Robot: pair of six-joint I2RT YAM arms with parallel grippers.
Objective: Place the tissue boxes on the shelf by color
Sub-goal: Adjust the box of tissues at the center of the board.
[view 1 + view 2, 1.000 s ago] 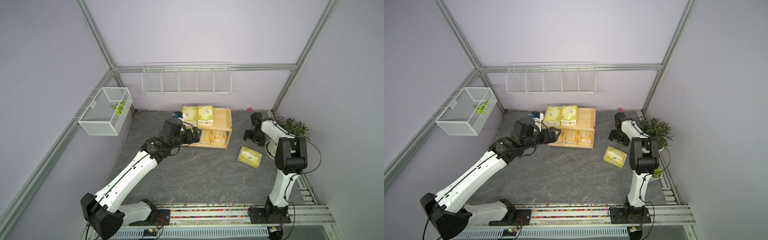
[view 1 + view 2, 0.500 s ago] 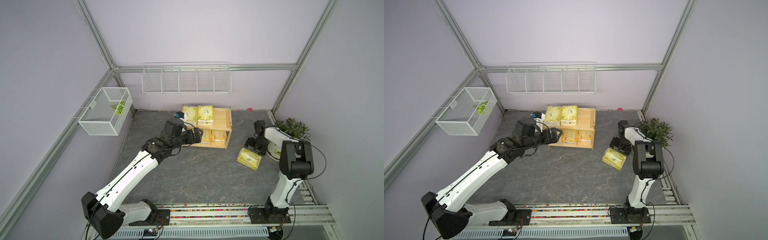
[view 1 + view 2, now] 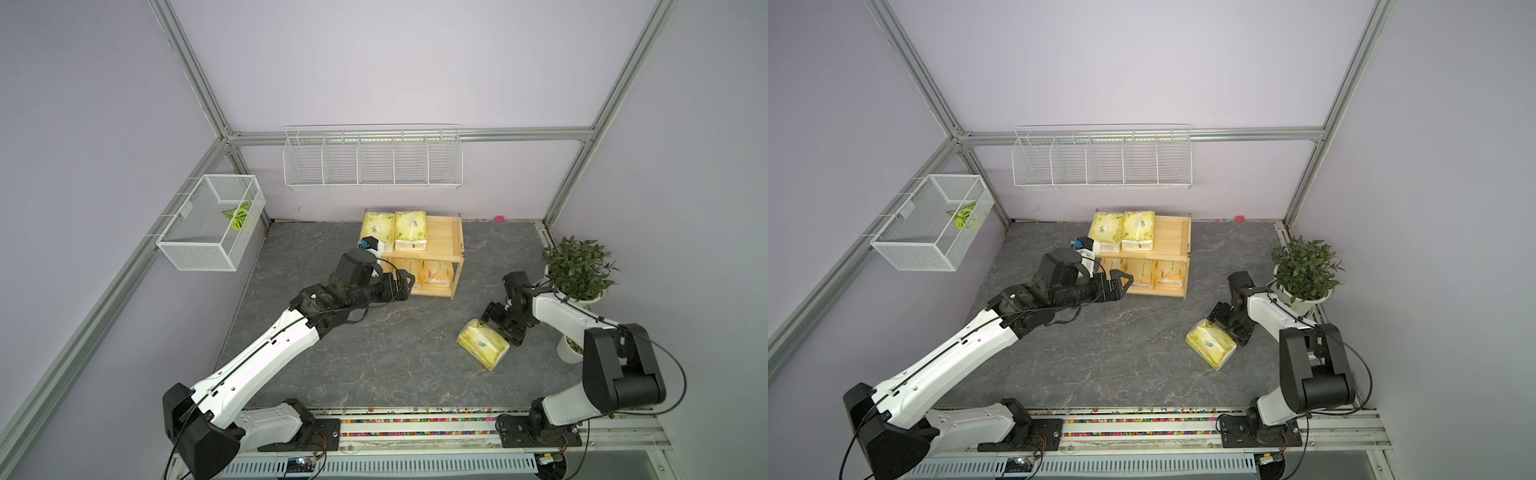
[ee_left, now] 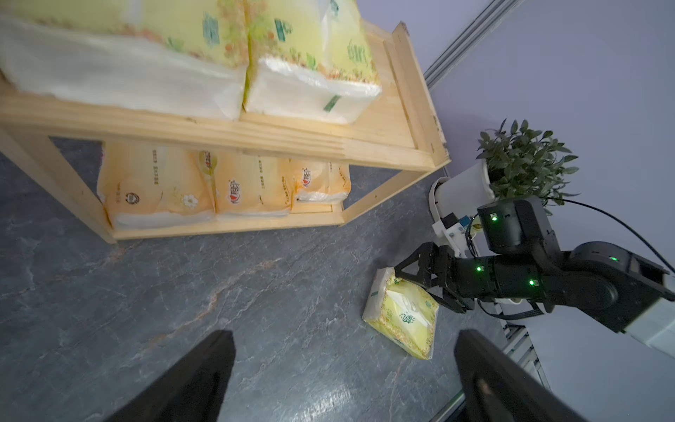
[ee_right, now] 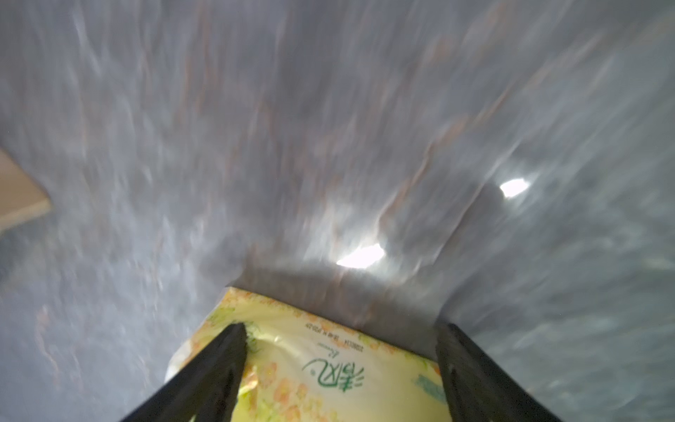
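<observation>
A: Top views, left end effector point(image 3: 409, 282)?
B: Jaws fully apart, empty, just in front of the shelf point(image 3: 446, 237), at its lower tier. Right end effector point(image 3: 1224, 331) is spread wide over one end of the loose pack point(image 3: 1210, 345), which lies on the worktop point(image 3: 1100, 353).
A: Left wrist?
B: Orange packs point(image 4: 233, 186) on the lower tier ahead, pale packs point(image 4: 299, 44) on the tier above them.
A: Right wrist?
B: Blurred. Loose pack sits beneath and between the fingers. Contact: cannot tell.

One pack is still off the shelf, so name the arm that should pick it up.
Right. Its end effector is at the yellow-green pack on the table, jaws open over it. The left end effector, open and empty, sits by the shelf front, well away from that pack.
</observation>
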